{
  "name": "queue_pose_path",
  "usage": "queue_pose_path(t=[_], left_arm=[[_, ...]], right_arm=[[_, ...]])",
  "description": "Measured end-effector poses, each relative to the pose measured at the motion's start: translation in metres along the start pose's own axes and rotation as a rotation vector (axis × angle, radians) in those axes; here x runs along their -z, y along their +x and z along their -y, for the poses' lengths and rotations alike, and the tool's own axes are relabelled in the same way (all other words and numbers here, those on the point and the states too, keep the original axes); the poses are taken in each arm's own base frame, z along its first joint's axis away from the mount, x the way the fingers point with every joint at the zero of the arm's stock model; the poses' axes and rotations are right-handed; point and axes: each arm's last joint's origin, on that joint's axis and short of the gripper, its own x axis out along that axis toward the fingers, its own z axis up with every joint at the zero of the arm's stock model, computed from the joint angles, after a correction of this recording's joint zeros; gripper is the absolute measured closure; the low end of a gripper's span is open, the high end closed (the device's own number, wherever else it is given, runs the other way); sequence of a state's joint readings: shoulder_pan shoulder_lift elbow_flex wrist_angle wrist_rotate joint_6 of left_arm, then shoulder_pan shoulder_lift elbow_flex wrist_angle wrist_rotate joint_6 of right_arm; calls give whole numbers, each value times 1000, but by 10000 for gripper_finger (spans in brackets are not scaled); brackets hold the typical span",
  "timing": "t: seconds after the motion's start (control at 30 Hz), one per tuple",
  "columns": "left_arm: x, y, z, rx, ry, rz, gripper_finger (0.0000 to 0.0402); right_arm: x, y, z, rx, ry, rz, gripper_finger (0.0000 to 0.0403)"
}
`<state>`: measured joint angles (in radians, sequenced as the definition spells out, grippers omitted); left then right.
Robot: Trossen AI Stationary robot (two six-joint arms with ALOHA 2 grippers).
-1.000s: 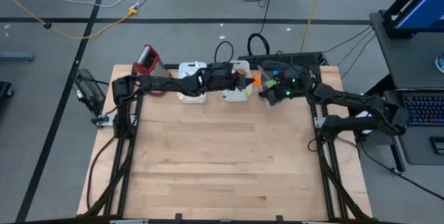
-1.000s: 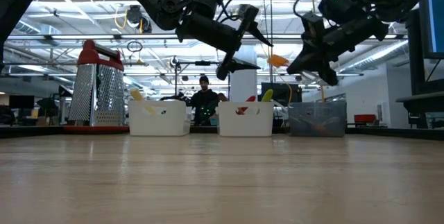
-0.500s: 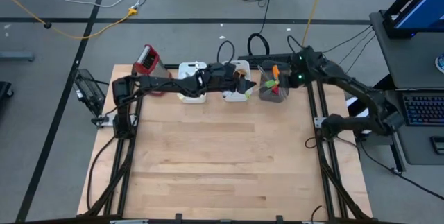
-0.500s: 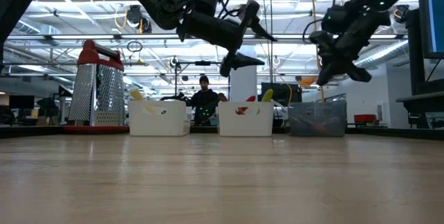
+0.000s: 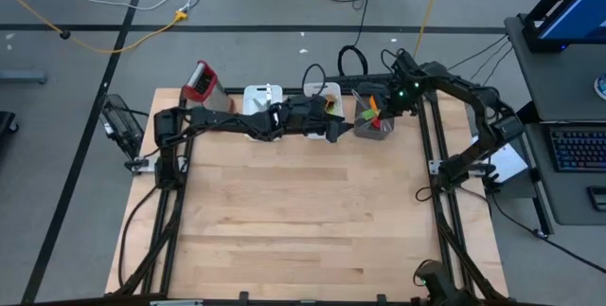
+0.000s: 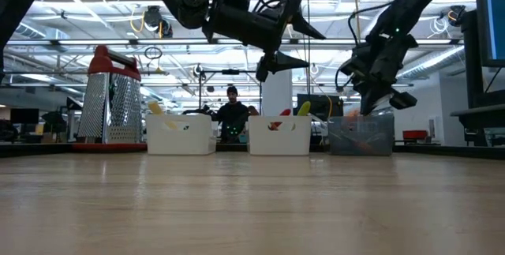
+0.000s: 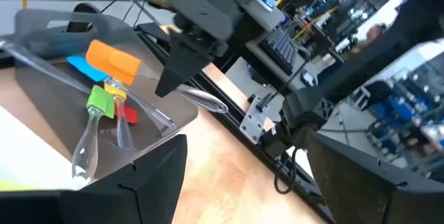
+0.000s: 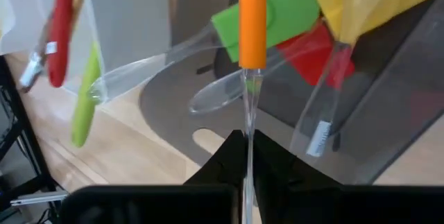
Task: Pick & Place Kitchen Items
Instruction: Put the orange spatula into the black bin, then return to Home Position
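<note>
Wooden worktop (image 5: 303, 211) bare, bins lined along its far edge. Orange spatula (image 8: 252, 19) hangs blade-down over the grey cup (image 5: 373, 126), pinched by its clear handle in the right gripper (image 8: 247, 141). Left gripper (image 6: 278, 40) hovers open, empty, above the white bins (image 6: 278, 136). Nearly done, I'd say.

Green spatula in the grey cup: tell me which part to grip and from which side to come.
Grip the green spatula by its clear handle, not the flat head. The handle leans toward the grey cup's wall on the white-bin side, so coming from above there looks best. The right tool holds the orange spatula across it now.
</note>
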<state>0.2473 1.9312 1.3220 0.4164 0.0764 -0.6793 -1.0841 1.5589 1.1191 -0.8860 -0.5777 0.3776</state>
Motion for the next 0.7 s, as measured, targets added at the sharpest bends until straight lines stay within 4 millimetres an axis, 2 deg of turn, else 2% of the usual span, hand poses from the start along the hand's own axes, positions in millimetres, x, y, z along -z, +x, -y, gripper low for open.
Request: queue_pose_path(t=[0.17,0.7], left_arm=[[4,0,5,0,67,5,103],[6,1,8,6,90,0,103]], right_arm=[[-7,5,9,8,40,-18,387],[-15,2,14,-9,20,39,280]])
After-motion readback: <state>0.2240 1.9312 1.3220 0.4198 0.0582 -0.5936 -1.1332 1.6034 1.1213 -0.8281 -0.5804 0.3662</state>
